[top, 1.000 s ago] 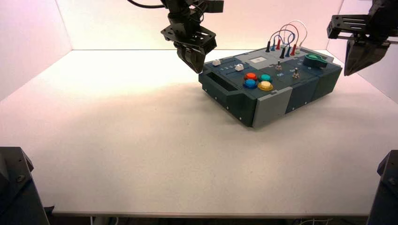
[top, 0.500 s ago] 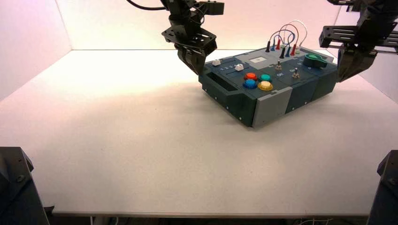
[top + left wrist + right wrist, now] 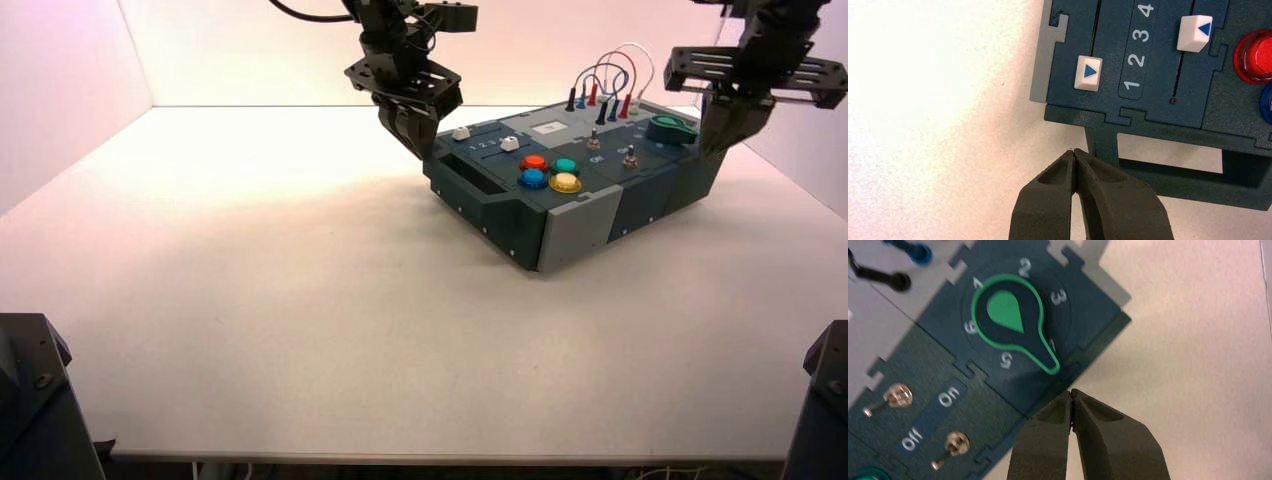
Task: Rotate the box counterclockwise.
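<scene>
The box (image 3: 520, 215) sits on the table (image 3: 300, 350), right of the middle and toward the far side, turned at a slant so that one corner points at the near side. The left gripper (image 3: 415, 145) is at the box's left far corner, by the end with the handle (image 3: 1168, 172); its claw is together, tips meeting, with nothing between them. The right gripper (image 3: 715, 145) is at the right end of the box, beside the green knob (image 3: 671, 129), its claw together too and with nothing in it. From the high view I cannot tell whether either claw touches the box. On top of the box, two white sliders (image 3: 1088, 73) lie near the left end, next to the numbers 1 to 4. To their right and nearer are four buttons: red (image 3: 533, 163), green (image 3: 565, 167), blue (image 3: 532, 179) and yellow (image 3: 565, 183). Two metal switches (image 3: 957, 443) stand between the buttons and the knob, beside the words On and Off. Looped wires (image 3: 612, 75) rise from the far side. The knob's narrow end points at the box's edge.
</scene>
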